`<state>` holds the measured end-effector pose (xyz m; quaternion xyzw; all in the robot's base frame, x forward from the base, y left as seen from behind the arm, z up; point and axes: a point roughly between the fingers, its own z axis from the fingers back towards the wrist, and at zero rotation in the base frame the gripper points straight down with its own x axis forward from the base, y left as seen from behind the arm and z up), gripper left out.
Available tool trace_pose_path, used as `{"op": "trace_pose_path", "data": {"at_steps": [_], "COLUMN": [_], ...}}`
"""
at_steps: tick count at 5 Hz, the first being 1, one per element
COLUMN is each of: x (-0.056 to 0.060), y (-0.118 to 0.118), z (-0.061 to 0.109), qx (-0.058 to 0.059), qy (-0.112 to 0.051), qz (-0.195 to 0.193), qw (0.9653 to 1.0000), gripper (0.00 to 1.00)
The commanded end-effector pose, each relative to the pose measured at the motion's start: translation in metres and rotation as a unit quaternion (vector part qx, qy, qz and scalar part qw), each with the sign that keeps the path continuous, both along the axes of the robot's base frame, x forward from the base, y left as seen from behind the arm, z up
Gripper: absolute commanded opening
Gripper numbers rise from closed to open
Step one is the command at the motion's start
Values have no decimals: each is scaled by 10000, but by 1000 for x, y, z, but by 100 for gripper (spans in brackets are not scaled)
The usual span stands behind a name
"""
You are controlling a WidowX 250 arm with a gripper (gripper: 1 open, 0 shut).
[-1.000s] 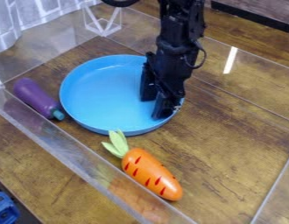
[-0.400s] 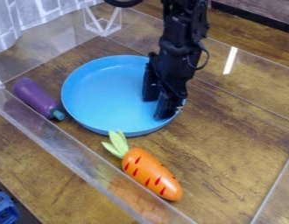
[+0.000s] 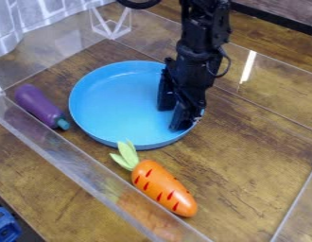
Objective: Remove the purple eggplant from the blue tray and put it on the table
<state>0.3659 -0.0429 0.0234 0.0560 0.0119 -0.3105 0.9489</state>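
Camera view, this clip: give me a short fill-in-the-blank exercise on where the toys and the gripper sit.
1. The glossy dark-purple toy eggplant lies on the wood-grain table, outside the round blue plastic tray's ____ rim.
2. The tray holds ____ toys.
3. The orange toy carrot lies ____ the tray, nearer the camera.
4. The black gripper stands over the tray's ____ edge.

Missing words: left; no; outside; right

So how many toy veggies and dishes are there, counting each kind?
Purple eggplant: 1, lying on the table beside the tray
Orange carrot: 1
Blue tray: 1, nothing lying in it
Total: 3 things
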Motion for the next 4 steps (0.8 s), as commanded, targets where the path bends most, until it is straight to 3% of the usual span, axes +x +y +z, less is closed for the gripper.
{"op": "trace_pose_path", "data": {"at_steps": [1,4], "x": [1,3], "y": [-18,-25], "z": [-2,-11], "qx": [-30,-44], "qy": [-62,-41], "qz": [-216,-314], "qw": [9997,9995], "gripper": [0,0]}}
